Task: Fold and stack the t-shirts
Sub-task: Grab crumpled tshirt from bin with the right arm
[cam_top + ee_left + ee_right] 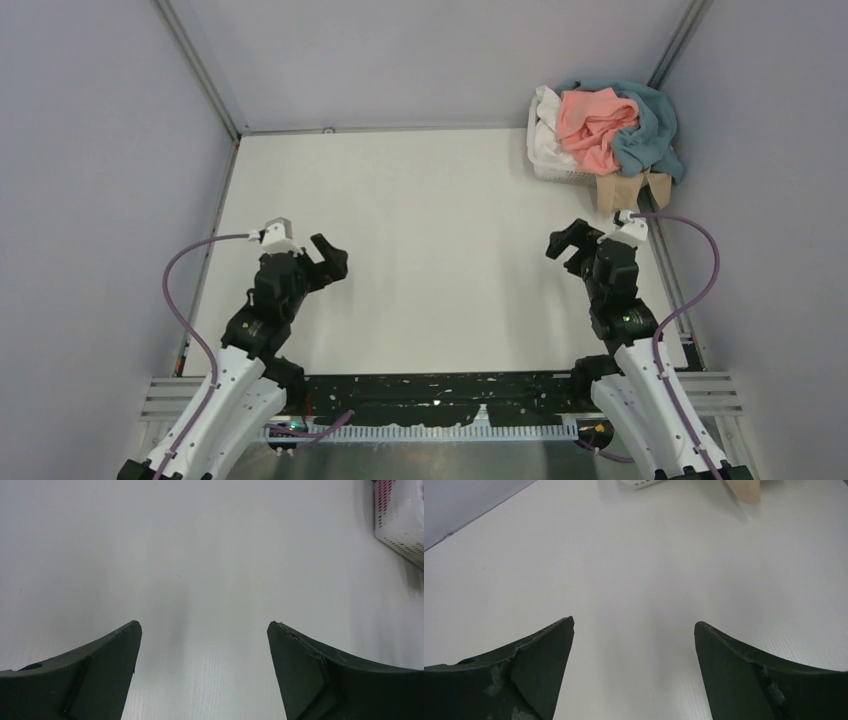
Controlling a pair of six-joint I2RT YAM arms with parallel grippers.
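Note:
The t-shirts lie crumpled in a heap in a basket at the table's far right corner: salmon-pink (592,125) on top, teal-blue (652,130) on the right, white (547,130) on the left. My left gripper (330,258) is open and empty over the bare table at the near left; its view (204,625) shows only table between the fingers. My right gripper (566,241) is open and empty at the near right, short of the heap, with bare table between its fingers (634,622). A tan cardboard tip (745,491) shows in the right wrist view.
A white mesh basket (556,172) holds the heap; its wall shows in the left wrist view (402,520). The white table (430,220) is fenced by grey walls left, right and behind. Purple cables loop beside each arm.

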